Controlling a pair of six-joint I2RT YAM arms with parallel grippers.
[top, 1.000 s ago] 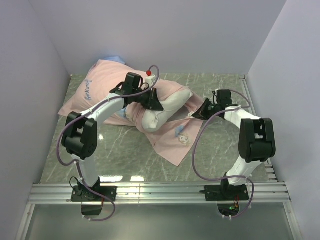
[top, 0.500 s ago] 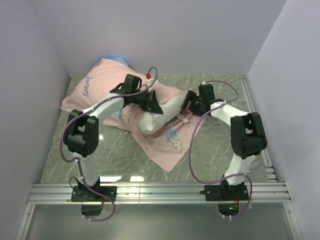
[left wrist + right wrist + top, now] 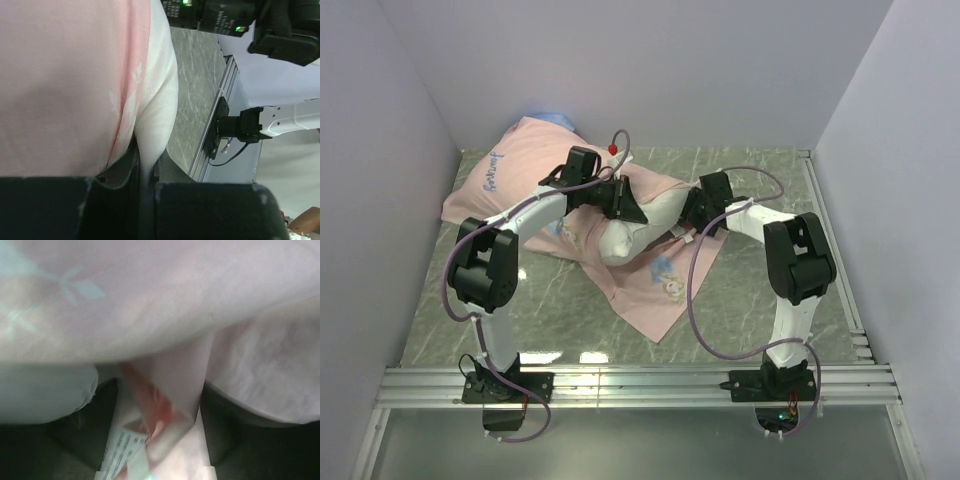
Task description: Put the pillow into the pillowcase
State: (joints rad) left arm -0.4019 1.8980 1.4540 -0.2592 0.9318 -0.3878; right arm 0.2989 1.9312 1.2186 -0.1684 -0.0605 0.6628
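The pink pillowcase (image 3: 525, 165) lies from the back left to a loose flap near the middle. The white pillow (image 3: 645, 222) bulges out of its mouth. My left gripper (image 3: 624, 204) sits on top of the pillow's near end. In the left wrist view this gripper (image 3: 144, 165) is shut on a pinch of white pillow (image 3: 160, 100) beside the pink pillowcase (image 3: 60, 75). My right gripper (image 3: 688, 216) presses against the pillow's right end. In the right wrist view its jaws (image 3: 160, 405) stand apart, with a fold of pillowcase (image 3: 170, 375) and a printed tag (image 3: 120, 455) between them.
Grey walls close in the marble table (image 3: 760, 290) on the left, back and right. A metal rail (image 3: 640, 385) runs along the near edge and another (image 3: 832, 230) along the right. A bit of blue cloth (image 3: 548, 116) shows behind the pillowcase.
My right arm swung left from the table's right side to the pillow's end, and its jaws went from shut to apart. The pillowcase flap slid left. The left arm held still.
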